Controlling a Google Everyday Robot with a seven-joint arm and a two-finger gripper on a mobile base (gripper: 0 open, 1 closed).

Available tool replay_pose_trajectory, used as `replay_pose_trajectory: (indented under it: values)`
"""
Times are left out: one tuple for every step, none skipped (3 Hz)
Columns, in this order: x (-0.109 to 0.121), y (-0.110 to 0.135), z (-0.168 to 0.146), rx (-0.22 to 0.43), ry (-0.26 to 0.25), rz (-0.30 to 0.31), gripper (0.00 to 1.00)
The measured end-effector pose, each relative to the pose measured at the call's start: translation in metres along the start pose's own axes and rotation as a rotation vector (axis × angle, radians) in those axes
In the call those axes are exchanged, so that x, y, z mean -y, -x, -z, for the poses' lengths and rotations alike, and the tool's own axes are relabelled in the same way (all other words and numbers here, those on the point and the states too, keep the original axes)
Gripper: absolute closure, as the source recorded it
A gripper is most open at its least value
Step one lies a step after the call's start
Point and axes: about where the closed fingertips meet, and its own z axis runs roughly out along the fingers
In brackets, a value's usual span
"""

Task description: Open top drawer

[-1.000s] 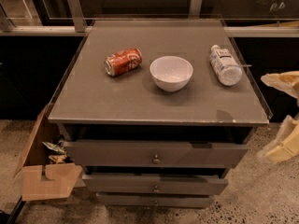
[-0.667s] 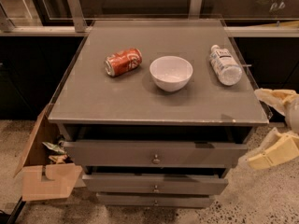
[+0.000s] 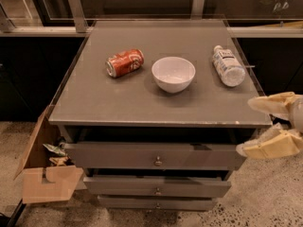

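Grey top (image 3: 118,103): one can (image 3: 124,63), bowl (image 3: 173,74), bottle (image 3: 227,66), labels illegible. Top drawer (image 3: 123,156) widest of three. Gripper (image 3: 259,126) splayed beside front-right corner.

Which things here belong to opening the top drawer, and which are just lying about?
Job: top drawer; its knob; end effector, open, beside the drawer's right end.
Lying about: red can, white bowl, plastic bottle on the cabinet top; cardboard box at left.

Dim overhead light, soft shadow under the tabletop (image 3: 118,103); gripper (image 3: 245,126) glows pale at right.
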Motion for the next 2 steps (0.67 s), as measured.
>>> replay_pose_trajectory:
  values:
    - [0.0000, 0.0000, 0.0000, 0.000, 0.000, 0.000, 0.51]
    - [0.0000, 0.0000, 0.0000, 0.000, 0.000, 0.000, 0.72]
